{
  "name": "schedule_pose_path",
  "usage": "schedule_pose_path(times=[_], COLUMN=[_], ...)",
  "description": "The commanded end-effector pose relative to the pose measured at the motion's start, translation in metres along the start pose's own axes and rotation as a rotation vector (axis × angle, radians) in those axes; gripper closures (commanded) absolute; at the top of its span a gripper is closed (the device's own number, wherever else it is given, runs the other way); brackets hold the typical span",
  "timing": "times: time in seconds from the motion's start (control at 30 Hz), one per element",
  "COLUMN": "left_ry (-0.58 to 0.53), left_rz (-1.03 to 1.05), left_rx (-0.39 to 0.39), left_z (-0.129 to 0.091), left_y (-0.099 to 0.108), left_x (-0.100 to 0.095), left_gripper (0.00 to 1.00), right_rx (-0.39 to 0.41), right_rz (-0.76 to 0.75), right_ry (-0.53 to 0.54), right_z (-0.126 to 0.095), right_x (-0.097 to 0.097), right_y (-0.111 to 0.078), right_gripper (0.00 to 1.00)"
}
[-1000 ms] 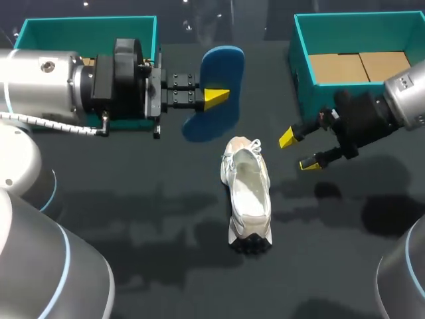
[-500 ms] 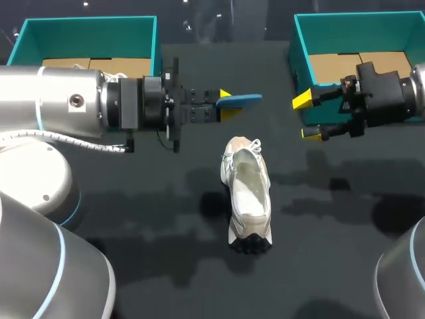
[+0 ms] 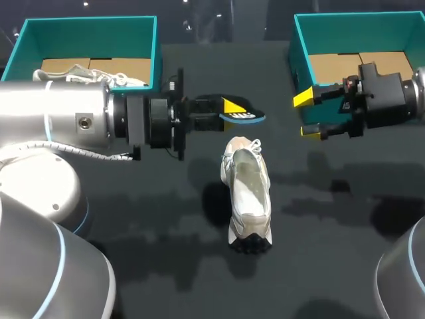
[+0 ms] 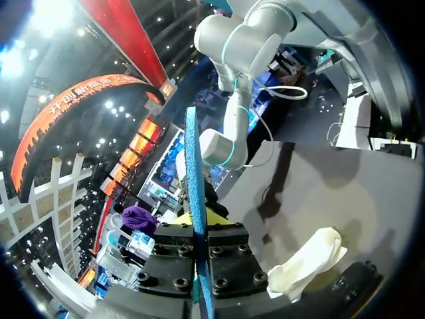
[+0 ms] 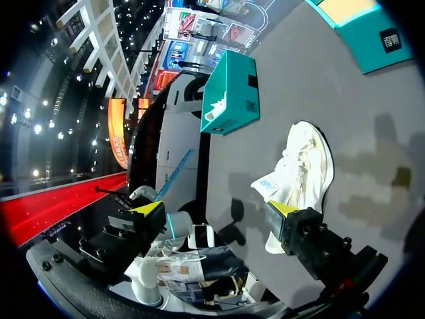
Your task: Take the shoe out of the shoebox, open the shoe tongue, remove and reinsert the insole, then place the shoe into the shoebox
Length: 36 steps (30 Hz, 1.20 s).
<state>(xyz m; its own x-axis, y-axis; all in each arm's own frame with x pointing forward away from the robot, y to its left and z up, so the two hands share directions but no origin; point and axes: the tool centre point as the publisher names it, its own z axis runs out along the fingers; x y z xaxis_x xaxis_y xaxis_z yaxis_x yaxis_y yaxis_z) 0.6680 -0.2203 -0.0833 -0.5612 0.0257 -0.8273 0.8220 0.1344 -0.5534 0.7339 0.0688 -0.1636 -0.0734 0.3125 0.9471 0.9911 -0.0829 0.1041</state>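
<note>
The blue insole [image 3: 244, 116] is pinched in the left gripper [image 3: 229, 109], the nearer one, and the white shoe [image 3: 248, 193] is laid on the table [image 3: 133, 219] just below its tips, long axis crosswise to the fingers, while the right gripper [image 3: 307, 115] is held open, well apart.

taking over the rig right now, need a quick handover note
Left claw: shut on the blue insole, held over the table just beyond the shoe.
Right claw: open, empty, beside the right box.
Shoe: on the table between the boxes, opening up. Another shoe lies in the left box.
Done: shoe out, insole out.
Left: reinsert the insole, put the shoe back in a box.
</note>
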Motion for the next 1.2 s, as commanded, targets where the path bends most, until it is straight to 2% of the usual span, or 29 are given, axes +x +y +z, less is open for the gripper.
schedule_pose_path(times=[0.03,0.17,0.93,1.2], left_ry=[-0.04,-0.073,-0.073,-0.115], left_rz=[0.041,0.164,0.164,0.326], left_rx=[0.019,0.036,0.036,0.051], left_z=[0.002,0.0,0.0,0.017], left_y=[0.009,0.008,0.008,0.031], left_x=[0.017,0.032,0.032,0.019], left_gripper=[1.0,1.0,1.0,1.0], right_rx=[0.01,0.038,0.051,0.047], right_rz=[-0.009,0.006,0.011,0.049], right_ry=[0.018,0.071,0.086,0.125], right_z=[0.009,0.015,0.016,0.012], right_x=[0.005,0.01,0.01,0.003], right_y=[0.012,0.024,0.026,0.027], right_gripper=[0.0,0.0,0.0,0.0])
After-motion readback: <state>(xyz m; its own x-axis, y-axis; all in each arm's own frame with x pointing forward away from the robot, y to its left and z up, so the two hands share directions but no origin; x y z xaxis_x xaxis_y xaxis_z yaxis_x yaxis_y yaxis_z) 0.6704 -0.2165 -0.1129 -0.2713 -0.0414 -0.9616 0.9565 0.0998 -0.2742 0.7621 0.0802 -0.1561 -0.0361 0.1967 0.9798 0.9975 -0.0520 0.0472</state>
